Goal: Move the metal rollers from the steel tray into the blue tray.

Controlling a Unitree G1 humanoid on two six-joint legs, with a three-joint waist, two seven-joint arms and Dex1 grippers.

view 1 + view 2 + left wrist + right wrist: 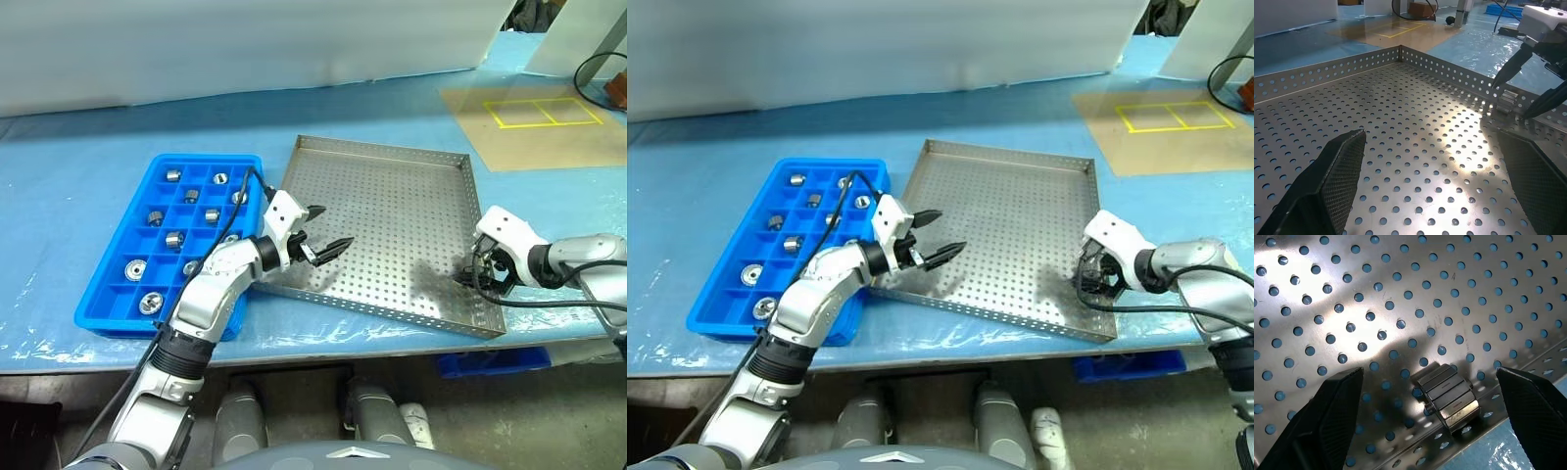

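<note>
I'm looking at the steel tray (392,211) sitting mid-surface on the blue-covered surface (78,186), with the blue tray (118,264) just beside its left edge.

Left tool (321,238): released, fingers spread wide, nothing between them. It hangs over the near-left part of the steel tray, pointing roughly level across the perforated floor toward the right side. Left wrist view shows both fingers (1327,181) over bare perforated sheet.

Right tool (488,274): also released, fingers wide apart, angled down over the near-right part of the steel tray, close to the right rim. Holding nothing.

One metal roller (1448,396) left in the steel tray: lying on its side on the tray floor, right against the rim at the near-right side. In the right wrist view it sits between the two spread fingers (1327,416), not touched by either. Same roller shows in the left wrist view by the rim, under the right tool's fingertips. Its side looks ribbed or faceted.

Blue tray: several metal rollers (174,238) already in the compartments, one per cell, scattered over the grid, from the far rows down to the near-left corner. Some cells have none. A few near-right cells are hidden behind the left arm, can't tell what's in them.

Yellow-taped rectangle (545,111) on a tan mat at far right of the surface, well apart from both trays.
</note>
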